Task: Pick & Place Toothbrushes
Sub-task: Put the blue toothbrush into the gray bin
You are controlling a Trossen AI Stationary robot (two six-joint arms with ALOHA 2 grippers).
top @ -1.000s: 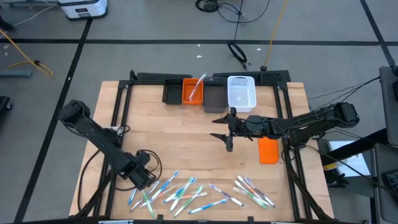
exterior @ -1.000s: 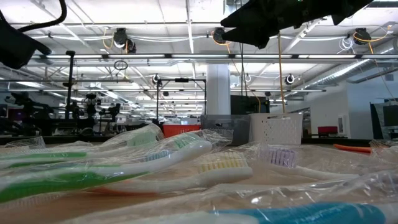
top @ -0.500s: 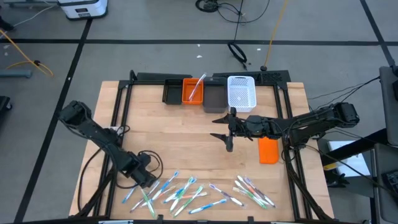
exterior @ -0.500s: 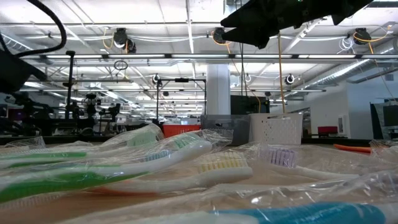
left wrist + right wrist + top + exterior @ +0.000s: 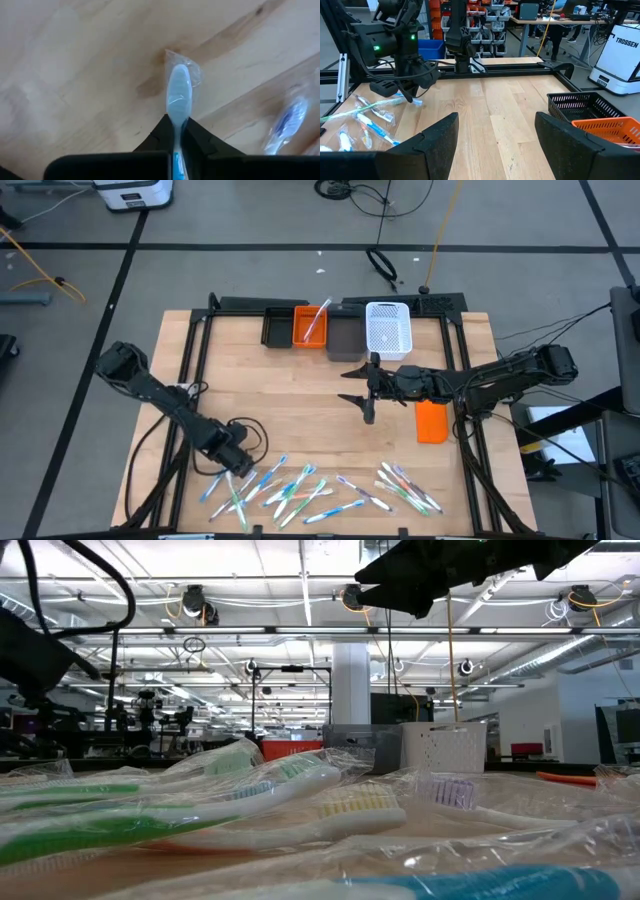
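left gripper [image 5: 176, 131] pinching wrapped brush [image 5: 177, 97] | light, slick film: grip mid-handle | right gripper [image 5: 496, 131] wide, idle

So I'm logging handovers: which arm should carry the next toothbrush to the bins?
Left. The left claw is already shut on a blue toothbrush by the pile; the right claw hangs open mid-table, holding nothing.
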